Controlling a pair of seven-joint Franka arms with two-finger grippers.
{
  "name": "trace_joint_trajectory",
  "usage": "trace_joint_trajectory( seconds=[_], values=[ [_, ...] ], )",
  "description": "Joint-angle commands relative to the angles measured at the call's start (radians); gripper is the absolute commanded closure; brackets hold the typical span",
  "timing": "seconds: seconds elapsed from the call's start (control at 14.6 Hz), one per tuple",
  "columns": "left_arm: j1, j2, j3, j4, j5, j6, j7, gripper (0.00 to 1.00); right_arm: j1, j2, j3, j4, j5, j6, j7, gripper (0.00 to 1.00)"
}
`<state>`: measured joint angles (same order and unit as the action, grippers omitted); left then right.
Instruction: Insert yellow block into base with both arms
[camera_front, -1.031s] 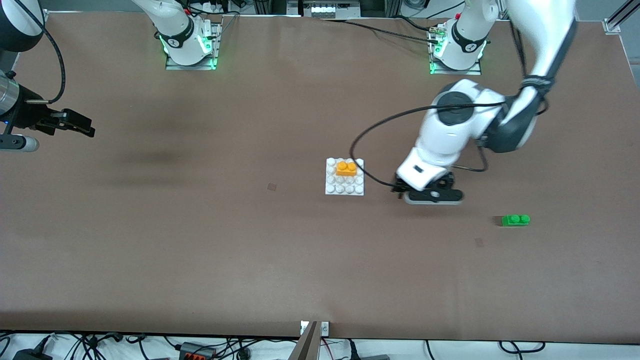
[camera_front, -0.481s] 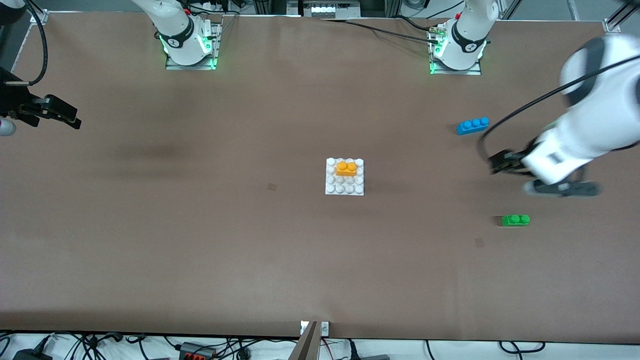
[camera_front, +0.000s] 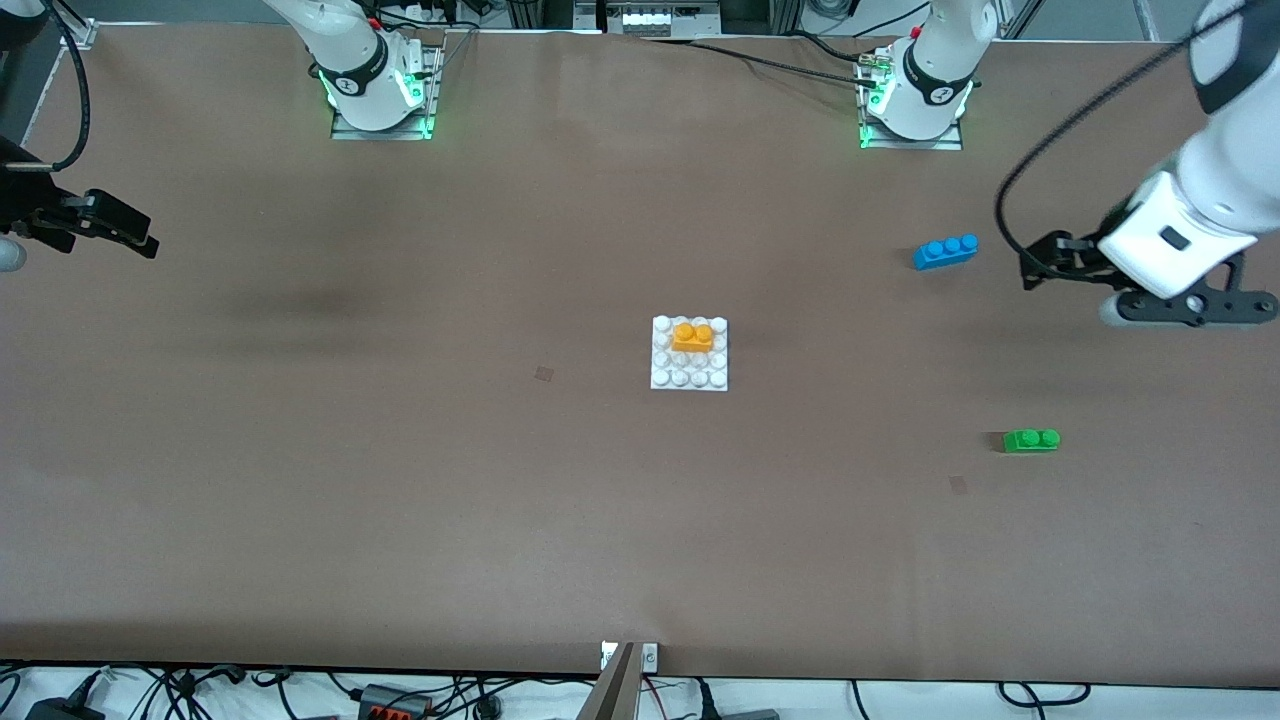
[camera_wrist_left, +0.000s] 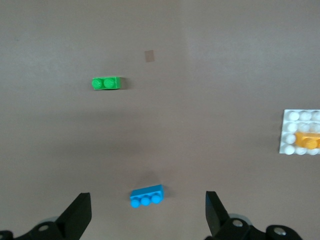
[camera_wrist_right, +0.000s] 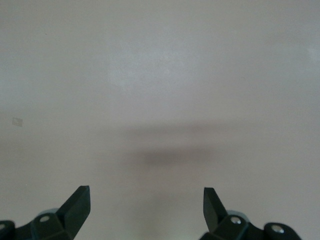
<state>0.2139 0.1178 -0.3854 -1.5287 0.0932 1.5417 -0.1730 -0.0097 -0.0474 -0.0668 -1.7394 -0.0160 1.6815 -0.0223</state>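
The yellow block (camera_front: 692, 336) sits seated on the white studded base (camera_front: 680, 378) at the table's middle, on the rows nearer the robots' bases. In the left wrist view the block (camera_wrist_left: 306, 141) and the base (camera_wrist_left: 299, 117) show at the frame's edge. My left gripper (camera_front: 1040, 265) is open and empty, up in the air over bare table at the left arm's end, well away from the base; in its wrist view (camera_wrist_left: 146, 212) a blue brick lies below it. My right gripper (camera_front: 130, 230) is open and empty, over the right arm's end of the table (camera_wrist_right: 145, 195).
A blue three-stud brick (camera_front: 945, 251) lies between the base and the left gripper, also in the left wrist view (camera_wrist_left: 146, 196). A green two-stud brick (camera_front: 1031, 440) lies nearer the front camera, also in the left wrist view (camera_wrist_left: 106, 82).
My left arm has swung away from beside the base to the left arm's end of the table, uncovering the blue brick. My right gripper has drawn back slightly toward the table's end.
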Motion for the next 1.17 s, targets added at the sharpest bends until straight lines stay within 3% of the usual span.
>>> trace_joint_trajectory(
  seconds=[0.0, 0.21, 1.1],
  values=[
    [-0.024, -0.036, 0.010, -0.030, -0.016, -0.005, -0.031, 0.00, -0.003, -0.006, 0.004, 0.004, -0.012, -0.009, 0.002, 0.00],
    [-0.070, -0.055, 0.045, -0.056, -0.046, 0.006, -0.022, 0.00, -0.003, -0.005, 0.004, 0.004, -0.012, -0.009, 0.002, 0.00],
    [-0.065, -0.046, 0.053, -0.050, -0.073, -0.005, 0.006, 0.00, -0.003, -0.006, 0.004, 0.004, -0.012, -0.016, 0.002, 0.00]
  ],
)
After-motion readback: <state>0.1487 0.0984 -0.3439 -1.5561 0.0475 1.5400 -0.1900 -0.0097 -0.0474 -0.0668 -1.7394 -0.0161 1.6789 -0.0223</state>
